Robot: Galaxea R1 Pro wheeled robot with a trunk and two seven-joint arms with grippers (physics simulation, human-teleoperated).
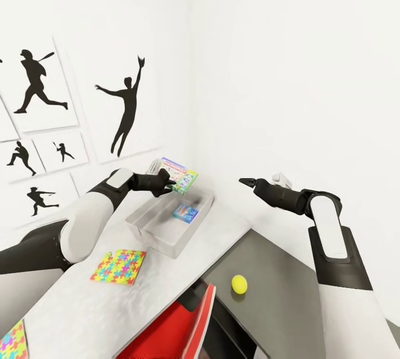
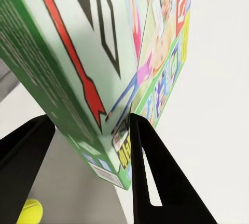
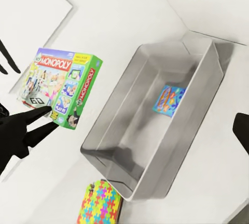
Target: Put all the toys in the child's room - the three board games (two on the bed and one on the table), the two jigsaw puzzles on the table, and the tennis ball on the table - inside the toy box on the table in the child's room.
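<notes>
White walls meet in a corner behind the table point(image 1: 83, 314), and black baseball-player silhouette pictures point(image 1: 126, 105) hang on the left wall. The pale tabletop runs from the near left toward that corner, joined on the right to a lower dark grey section point(image 1: 289, 298). On the pale top, near the far end, sits the toy box point(image 1: 145, 227), a translucent grey tray; a small blue board game point(image 1: 185, 212) lies flat on its floor toward the far end. The left gripper point(image 1: 169, 181) is clamped on the near edge of a green-edged Monopoly box point(image 1: 179, 174), holding it tilted in the air above the tray's far left rim; in the left wrist view the box edge sits between the two dark fingers point(image 2: 150, 182). The right gripper point(image 1: 248, 182) hovers well to the right of the tray, over the table's far right edge, holding nothing; how far its fingers are spread cannot be told. A jigsaw puzzle point(image 1: 119, 266) lies flat on the pale top just nearer than the tray, and a second one point(image 1: 12, 342) shows at the near left corner. The tennis ball point(image 1: 239, 284) rests on the dark section, well apart from the tray. Something red point(image 1: 178, 331) sits below the table edge.
</notes>
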